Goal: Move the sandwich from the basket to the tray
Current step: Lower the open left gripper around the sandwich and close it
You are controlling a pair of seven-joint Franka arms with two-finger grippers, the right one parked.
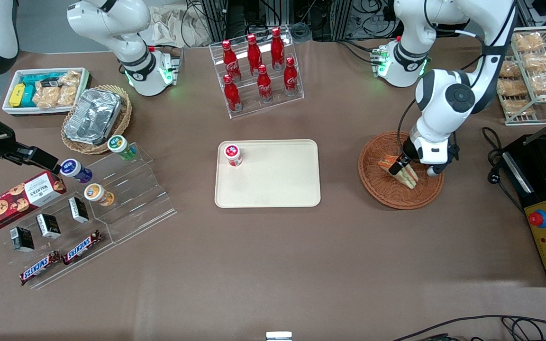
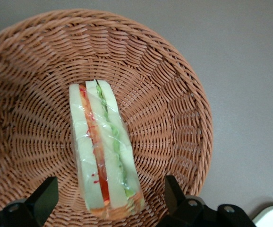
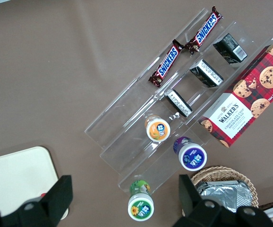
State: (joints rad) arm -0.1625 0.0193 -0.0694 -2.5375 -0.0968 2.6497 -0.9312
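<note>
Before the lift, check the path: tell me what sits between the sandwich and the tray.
Nothing visible does. The open claw is still above the sandwich in the basket; bare table separates it from the tray. A red-capped jar occupies one tray corner; the rest is free.

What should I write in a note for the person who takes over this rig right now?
Gripper: open, still well above the basket and the sandwich, not closed on it.
Sandwich: lying in the basket, wrapped in clear film.
Tray: mid-table; only a small red-lidded jar stands on it.
Done: reaching the spot above the basket.
Left: lower the gripper around the sandwich, close the fingers, lift, carry to the tray, release.
</note>
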